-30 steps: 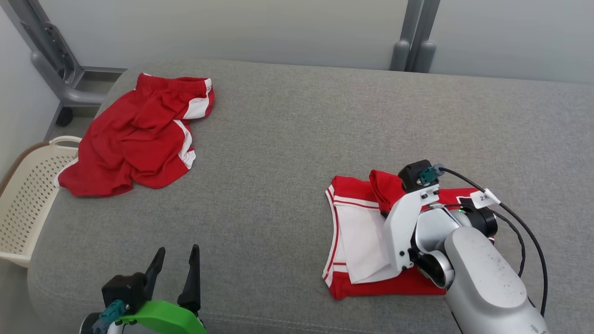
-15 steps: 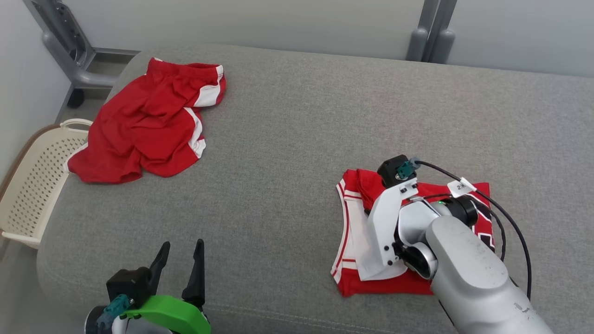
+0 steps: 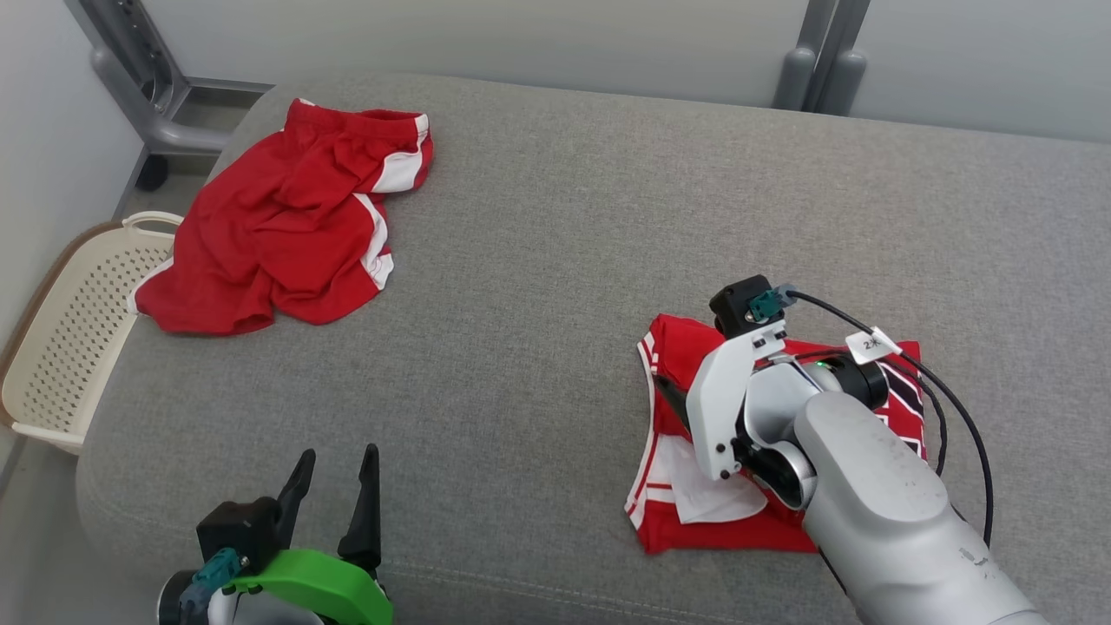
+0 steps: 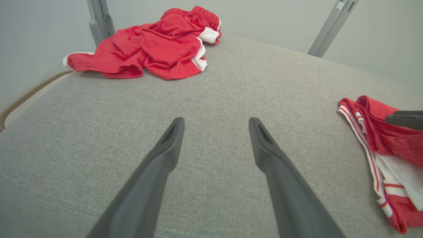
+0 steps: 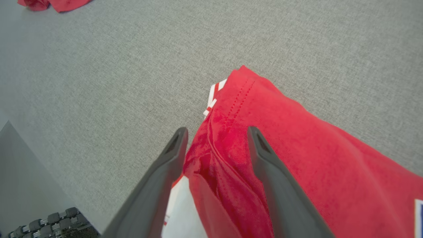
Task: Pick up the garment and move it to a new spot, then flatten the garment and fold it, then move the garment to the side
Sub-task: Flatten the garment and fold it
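A grey woven surface [image 3: 555,260] with rounded corners is seen, backed by a pale wall [image 3: 521,35]. Grey metal posts [image 3: 820,52] are set against the wall at far right, and a grey frame [image 3: 139,95] at far left. A cream perforated basket [image 3: 69,347] is placed beside the surface's left edge. Crumpled red shorts [image 3: 278,234] are laid at far left.

The folded garment [image 3: 681,347], red with white trim, is found at near right on the surface. Its white-striped edge is turned to the left and runs near to far. Its middle is covered by the right arm, so the long axis cannot be told.

The right gripper [image 5: 216,132] is held over the folded garment with its fingers spread wide, a raised ridge of red cloth lying between them, not pinched. The left gripper [image 3: 338,453] is held wide open above bare surface at near left.
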Available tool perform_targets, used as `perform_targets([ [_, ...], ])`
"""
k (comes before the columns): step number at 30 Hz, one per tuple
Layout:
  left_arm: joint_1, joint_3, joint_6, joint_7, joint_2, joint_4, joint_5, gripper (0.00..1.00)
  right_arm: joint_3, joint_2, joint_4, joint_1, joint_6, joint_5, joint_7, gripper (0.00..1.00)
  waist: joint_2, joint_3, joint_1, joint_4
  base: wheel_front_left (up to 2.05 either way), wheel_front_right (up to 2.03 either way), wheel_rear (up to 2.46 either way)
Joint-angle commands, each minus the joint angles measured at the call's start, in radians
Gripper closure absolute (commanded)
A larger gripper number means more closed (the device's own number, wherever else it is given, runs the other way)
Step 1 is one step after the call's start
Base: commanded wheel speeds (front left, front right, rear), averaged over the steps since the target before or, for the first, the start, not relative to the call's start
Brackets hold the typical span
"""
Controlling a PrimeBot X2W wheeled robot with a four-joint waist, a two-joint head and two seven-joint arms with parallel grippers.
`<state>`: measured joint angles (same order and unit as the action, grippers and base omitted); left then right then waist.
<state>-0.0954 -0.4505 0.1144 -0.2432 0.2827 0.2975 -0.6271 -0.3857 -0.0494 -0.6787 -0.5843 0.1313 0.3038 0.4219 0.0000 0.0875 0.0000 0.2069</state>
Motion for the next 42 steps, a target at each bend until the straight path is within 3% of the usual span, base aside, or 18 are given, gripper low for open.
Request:
perform_targets([
  [1,-0.017,0.001,0.0,-0.003,-0.001,0.003,-0.005,0.0,-0.003,-0.002,0.004,-0.011,-0.001,0.027,-0.018,0.0,0.0,-0.004,0.0,-0.003,0.0,0.0,0.0],
  [4,-0.015,0.002,0.0,-0.004,0.002,0.006,-0.006,0.0,0.001,-0.002,0.022,-0.027,-0.001,0.087,-0.061,0.0,0.0,-0.011,0.0,-0.008,0.0,0.0,0.0],
  [7,-0.005,0.006,0.005,-0.006,0.006,0.006,-0.01,0.0,0.024,-0.003,0.028,-0.034,-0.001,0.072,-0.108,0.0,0.0,-0.02,0.0,-0.019,0.0,0.0,0.0],
  [13,0.02,0.005,0.01,-0.006,0.01,0.0,-0.016,0.0,0.12,-0.002,0.032,0.03,-0.001,-0.076,-0.142,0.0,0.0,-0.044,0.0,-0.035,0.0,0.0,0.0],
  [20,0.038,0.0,0.011,-0.004,0.012,-0.01,-0.023,0.0,0.174,-0.002,0.145,0.186,-0.001,-0.227,-0.112,0.0,0.0,-0.062,0.0,-0.049,0.0,0.0,0.0],
  [21,0.039,0.0,0.012,-0.004,0.012,-0.011,-0.024,0.0,0.171,-0.002,0.164,0.208,-0.001,-0.234,-0.106,0.09,0.0,-0.062,0.0,-0.052,0.0,0.0,0.0],
  [22,0.04,0.0,0.012,-0.005,0.012,-0.011,-0.025,0.0,0.167,-0.002,0.18,0.229,-0.001,-0.244,-0.099,0.54,0.0,-0.061,0.0,-0.054,0.0,0.0,0.0],
  [23,0.041,0.001,0.013,-0.005,0.013,-0.012,-0.026,0.0,0.162,-0.002,0.196,0.25,-0.001,-0.254,-0.093,0.89,0.0,-0.06,0.0,-0.055,0.0,0.0,0.0],
  [24,0.04,0.001,0.013,-0.005,0.013,-0.013,-0.026,0.0,0.157,-0.002,0.209,0.267,-0.001,-0.263,-0.089,1.0,0.0,-0.059,0.0,-0.056,0.0,0.0,0.0],
  [31,0.026,-0.005,0.009,-0.006,0.015,-0.015,-0.024,0.0,0.117,-0.002,0.249,0.327,-0.001,-0.305,-0.099,1.0,0.0,-0.047,0.0,-0.046,0.0,0.0,0.0],
  [42,0.008,-0.01,0.005,-0.007,0.007,-0.007,-0.029,0.0,0.03,-0.002,0.185,0.306,-0.001,-0.321,-0.128,1.0,0.0,-0.018,0.0,-0.01,0.0,0.0,0.0],
])
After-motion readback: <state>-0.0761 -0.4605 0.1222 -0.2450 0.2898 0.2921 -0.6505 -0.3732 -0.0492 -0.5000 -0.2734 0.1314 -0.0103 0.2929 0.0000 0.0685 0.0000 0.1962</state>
